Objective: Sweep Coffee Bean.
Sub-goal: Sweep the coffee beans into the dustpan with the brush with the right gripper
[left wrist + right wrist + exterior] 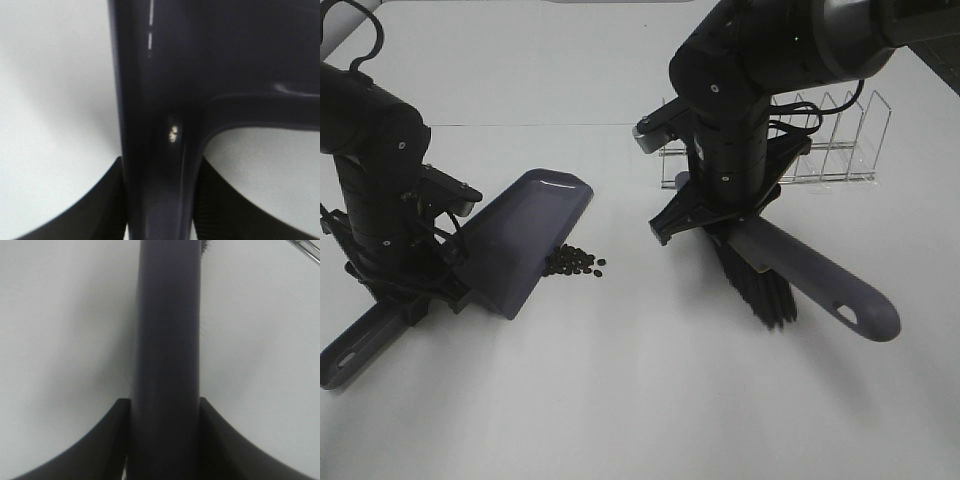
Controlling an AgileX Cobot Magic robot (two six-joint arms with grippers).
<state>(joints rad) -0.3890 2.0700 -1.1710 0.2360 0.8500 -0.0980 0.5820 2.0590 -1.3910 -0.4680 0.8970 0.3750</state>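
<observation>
Closest to the camera is the tail end of the handle of the grey dustpan (525,230), poking out low on the left of the overhead view. The left claw (408,298) is clamped on that handle. Its wrist view shows both fingers (85,215) pressed tight against the handle's sides, so it's definitely pinching the dustpan. The pan looks tipped up rather than lying flat, though I can't tell exactly how it meets the white worktop (640,400).

Well apart from the dustpan, on the side away from its arm, is the brush (820,285). Its grey handle with the hang hole points toward the camera. Its black bristles (767,295) hang down toward the worktop, and I can't tell if they touch it. The right claw (720,225) is squeezed onto the brush handle, with fingers (235,450) snug on both sides in its wrist view.

The coffee beans (575,263) sit in one small dark heap on the worktop, right up against the dustpan's long edge that faces the brush. That puts them between dustpan and bristles, but much nearer the dustpan. A couple of strays lie just off the heap on the brush side.

Farthest back, further from the dustpan than the brush is, a wire rack (820,140) stands behind the right arm.
</observation>
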